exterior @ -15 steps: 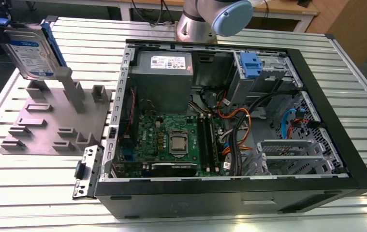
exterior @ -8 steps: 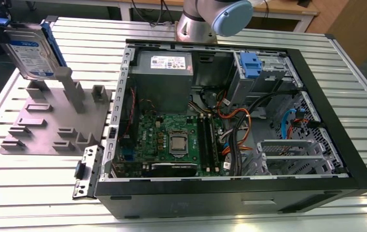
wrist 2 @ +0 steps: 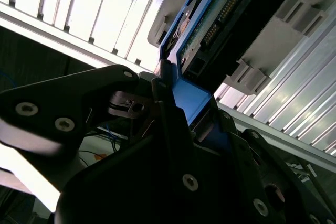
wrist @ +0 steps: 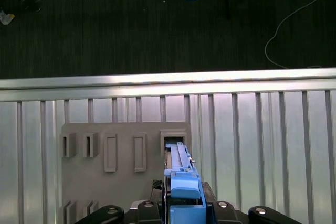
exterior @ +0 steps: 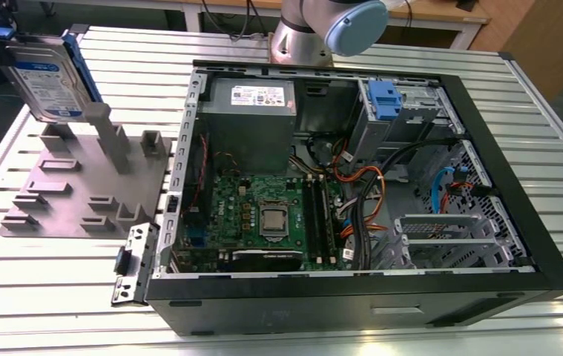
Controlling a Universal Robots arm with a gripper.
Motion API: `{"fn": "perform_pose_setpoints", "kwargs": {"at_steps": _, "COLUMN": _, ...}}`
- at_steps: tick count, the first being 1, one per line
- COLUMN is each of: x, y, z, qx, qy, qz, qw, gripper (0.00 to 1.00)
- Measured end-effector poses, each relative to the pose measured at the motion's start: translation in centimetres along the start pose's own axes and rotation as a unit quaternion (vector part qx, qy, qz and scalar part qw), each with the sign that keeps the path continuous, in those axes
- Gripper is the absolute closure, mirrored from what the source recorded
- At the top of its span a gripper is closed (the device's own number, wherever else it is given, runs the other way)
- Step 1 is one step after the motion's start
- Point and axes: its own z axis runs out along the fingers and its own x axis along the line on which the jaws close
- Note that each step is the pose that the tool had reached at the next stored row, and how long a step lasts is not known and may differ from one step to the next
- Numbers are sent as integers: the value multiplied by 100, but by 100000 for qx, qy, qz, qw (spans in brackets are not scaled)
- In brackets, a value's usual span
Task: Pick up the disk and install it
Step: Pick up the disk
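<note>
Disk (exterior: 52, 78), a flat silver rectangular hard drive in a bright blue plastic carrier, stands upright in the air at the exterior view's far left. It is above the grey plastic fixture block (exterior: 73, 185) with its slots and posts. Its face carries 1 white-and-blue label; the print is too small to make out.

The black claw (wrist 2: 191, 111) pinches the carrier's blue end between 2 fingers (wrist 2: 164, 95). The second wrist view shows the disk's (wrist 2: 226, 9) green circuit board and a row of connector pins. The first wrist view shows the disk (wrist: 181, 177) edge-on over a fixture slot (wrist: 175, 141).

Beside the fixture lies an open black computer case (exterior: 360, 297) with a green motherboard (exterior: 261, 215) and a grey power supply box (exterior: 251, 100) bearing a white label. All rest on a ribbed aluminium table (exterior: 53, 297); beyond its edge is dark floor (wrist: 105, 24).
</note>
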Motion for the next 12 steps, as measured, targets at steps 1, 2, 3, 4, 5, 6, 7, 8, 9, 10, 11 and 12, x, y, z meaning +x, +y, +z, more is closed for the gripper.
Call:
{"fn": "perform_pose_setpoints", "kwargs": {"at_steps": 1, "x": 0, "y": 0, "z": -3, "qx": 4, "qy": -2, "qz": -1, "qw": 100000, "gripper": 63}}
{"fn": "perform_pose_setpoints", "kwargs": {"at_steps": 2, "x": 0, "y": 0, "z": -6, "qx": 6, "qy": -2, "qz": 0, "qw": 100000, "gripper": 63}}
{"fn": "perform_pose_setpoints", "kwargs": {"at_steps": 3, "x": 0, "y": 0, "z": -9, "qx": 7, "qy": -2, "qz": 3, "qw": 100000, "gripper": 63}}
{"fn": "perform_pose_setpoints", "kwargs": {"at_steps": 4, "x": 0, "y": 0, "z": -11, "qx": 12, "qy": -5, "qz": 0, "qw": 100000, "gripper": 63}}
{"fn": "perform_pose_setpoints", "kwargs": {"at_steps": 5, "x": 0, "y": 0, "z": -14, "qx": 6, "qy": -2, "qz": 0, "qw": 100000, "gripper": 63}}
{"fn": "perform_pose_setpoints", "kwargs": {"at_steps": 6, "x": 0, "y": 0, "z": -18, "qx": 3, "qy": -1, "qz": 2, "qw": 100000, "gripper": 63}}
{"fn": "perform_pose_setpoints", "kwargs": {"at_steps": 7, "x": 0, "y": 0, "z": -20, "qx": 10, "qy": -3, "qz": 0, "qw": 100000, "gripper": 63}}
{"fn": "perform_pose_setpoints", "kwargs": {"at_steps": 8, "x": -1, "y": 0, "z": -25, "qx": 4, "qy": -3, "qz": 1, "qw": 100000, "gripper": 63}}
{"fn": "perform_pose_setpoints", "kwargs": {"at_steps": 9, "x": -1, "y": 0, "z": -29, "qx": 2, "qy": -1, "qz": 2, "qw": 100000, "gripper": 63}}
{"fn": "perform_pose_setpoints", "kwargs": {"at_steps": 10, "x": -1, "y": 0, "z": -32, "qx": 4, "qy": -3, "qz": 2, "qw": 100000, "gripper": 63}}
{"fn": "perform_pose_setpoints", "kwargs": {"at_steps": 11, "x": -1, "y": 0, "z": -35, "qx": 12, "qy": -5, "qz": 1, "qw": 100000, "gripper": 63}}
{"fn": "perform_pose_setpoints", "kwargs": {"at_steps": 12, "x": -1, "y": 0, "z": -37, "qx": 12, "qy": -7, "qz": -1, "qw": 100000, "gripper": 63}}
